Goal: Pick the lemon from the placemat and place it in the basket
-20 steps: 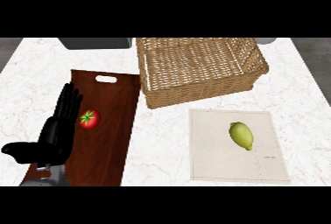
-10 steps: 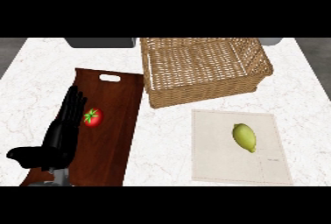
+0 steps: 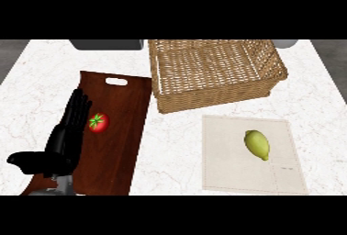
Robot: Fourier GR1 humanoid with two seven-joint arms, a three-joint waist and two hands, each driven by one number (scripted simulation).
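Observation:
A yellow-green lemon lies on a pale beige placemat at the lower right of the counter. Beyond it stands an empty wicker basket. My left hand rests open at the lower left, fingers straight and pointing up, over the left edge of a dark wooden board. It is far from the lemon and holds nothing. No right hand shows in the head view.
A dark wooden cutting board with a handle slot lies left of the basket, and a red tomato sits on it beside my fingers. A grey object and a pale one stand at the counter's far edge.
The whole view has drifted slightly, so everything sits a little further right than before. My left hand keeps its open pose; the lemon lies where it was on the placemat.

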